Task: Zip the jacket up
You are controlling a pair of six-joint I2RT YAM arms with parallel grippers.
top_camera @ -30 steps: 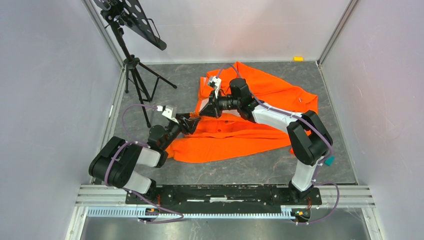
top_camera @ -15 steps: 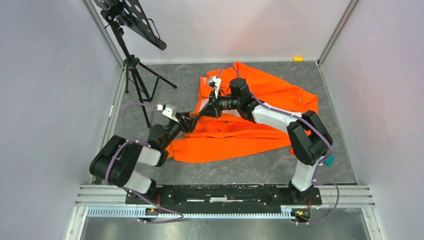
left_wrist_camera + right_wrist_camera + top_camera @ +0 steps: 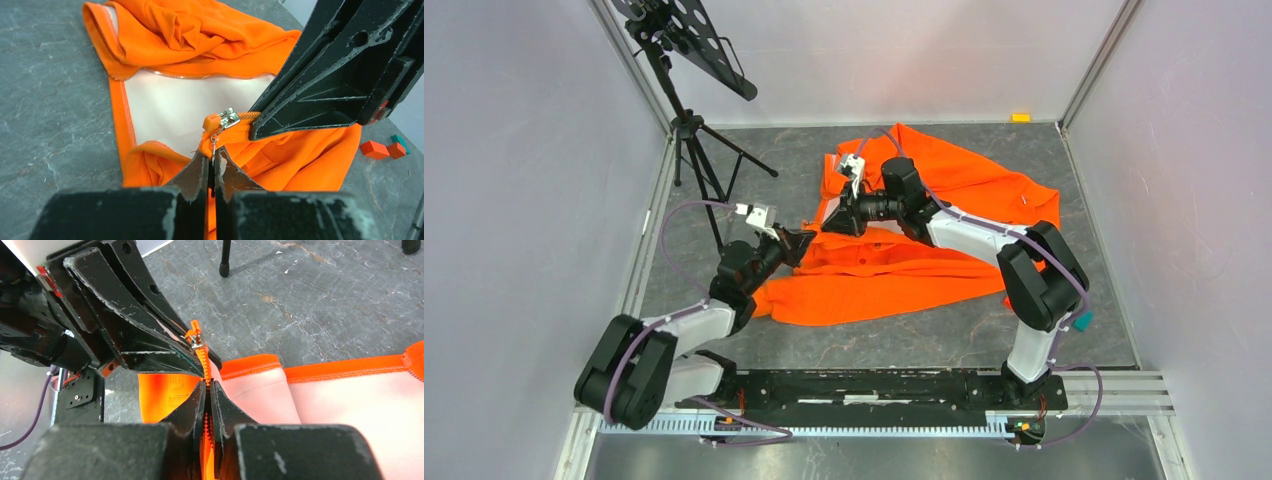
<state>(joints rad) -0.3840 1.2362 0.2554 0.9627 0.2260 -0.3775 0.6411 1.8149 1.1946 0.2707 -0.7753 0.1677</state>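
Observation:
The orange jacket [image 3: 944,260] lies spread on the grey floor, with its pale lining [image 3: 180,107] showing where the front is open. My left gripper [image 3: 211,152] is shut on the thin metal pull tab hanging from the zipper slider [image 3: 229,119]. My right gripper [image 3: 207,385] faces it from the other side, shut on the orange zipper teeth [image 3: 203,357] just behind the slider [image 3: 195,337]. In the top view the two grippers meet tip to tip at the jacket's left end, left gripper [image 3: 807,238] and right gripper [image 3: 829,222]. The right fingers [image 3: 340,75] fill the upper right of the left wrist view.
A black music stand on a tripod [image 3: 694,130] stands at the back left, one leg close to the jacket. A small orange block [image 3: 1021,117] lies by the back wall. Orange and teal blocks [image 3: 385,148] lie on the floor at the right. Walls enclose three sides.
My left gripper has shut on the zipper pull tab, and the left arm has stretched out with its elbow dropped toward the near edge. The right arm has hardly moved.

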